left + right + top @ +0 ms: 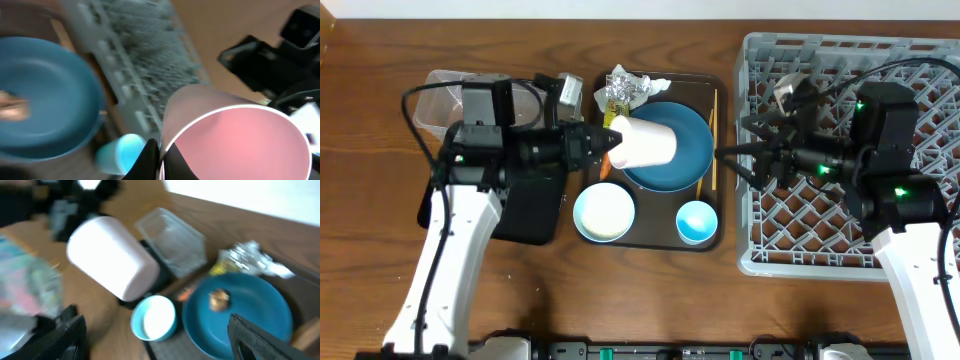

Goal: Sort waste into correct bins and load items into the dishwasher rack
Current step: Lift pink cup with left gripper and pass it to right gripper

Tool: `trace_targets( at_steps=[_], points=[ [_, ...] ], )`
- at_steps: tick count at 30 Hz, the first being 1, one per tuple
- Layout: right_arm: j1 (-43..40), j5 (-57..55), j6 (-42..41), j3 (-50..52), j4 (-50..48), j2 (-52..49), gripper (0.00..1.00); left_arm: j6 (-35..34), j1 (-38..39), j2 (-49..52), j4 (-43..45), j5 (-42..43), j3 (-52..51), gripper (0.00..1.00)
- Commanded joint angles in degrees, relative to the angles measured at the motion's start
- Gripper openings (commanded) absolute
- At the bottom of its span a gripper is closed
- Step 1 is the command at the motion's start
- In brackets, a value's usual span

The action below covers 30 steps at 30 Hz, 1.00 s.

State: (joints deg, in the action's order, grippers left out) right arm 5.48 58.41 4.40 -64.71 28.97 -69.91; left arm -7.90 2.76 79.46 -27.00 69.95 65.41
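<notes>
Overhead view, left gripper [607,146]: jaws pinched shut on the rim of the pink-inside cup [645,142]. The cup lies sideways just ahead of them, above the blue plate [672,172]. Right gripper [742,160]: jaws spread and empty, facing the cup's base from beyond the plate, with the dishwasher rack [840,228] behind them. Probably a handover, though the wrist views are blurred. To do it well, the right jaws should straddle the cup body squarely and close before the left jaws release.
</notes>
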Motion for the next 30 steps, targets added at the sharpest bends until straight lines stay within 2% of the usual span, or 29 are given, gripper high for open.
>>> trace_targets(
  at_steps=[1, 6, 17, 21, 23, 27, 28, 30],
  points=[
    [1.81, 9.53, 5.11, -0.96, -1.01, -0.28, 0.84, -0.35, -0.17, 1.42, 1.09, 14.38, 1.38, 0.06],
    [6.16, 9.05, 5.09, -0.96, -4.48, -0.83, 0.87, -0.35, -0.17, 1.99, 3.63, 20.09, 1.38, 0.06],
    [14.43, 5.75, 2.51, -0.96, -12.00, -4.26, 0.83, -1.18, 1.29, 1.99, 4.04, 20.04, 1.38, 0.06],
    [16.50, 5.90, 1.86, -0.96, -13.90, -5.07, 0.72, -1.20, 1.66, 1.99, 4.92, 20.02, 1.38, 0.06],
    [16.68, 5.92, 1.86, -0.96, -14.32, -5.03, 0.59, -1.20, 1.66, 1.99, 5.33, 20.00, 1.38, 0.06],
    [15.98, 5.90, 1.84, -0.96, -14.62, -4.94, 0.49, -1.20, 1.66, 1.99, 5.31, 20.02, 1.38, 0.06],
    [15.61, 5.90, 1.55, -0.96, -14.53, -4.92, 0.46, -1.20, 1.66, 1.99, 5.35, 20.00, 1.38, 0.12],
    [14.29, 5.90, 0.59, -0.96, -14.25, -4.87, 0.43, -1.20, 1.66, 1.99, 5.81, 19.89, 1.38, 0.49]
  ],
)
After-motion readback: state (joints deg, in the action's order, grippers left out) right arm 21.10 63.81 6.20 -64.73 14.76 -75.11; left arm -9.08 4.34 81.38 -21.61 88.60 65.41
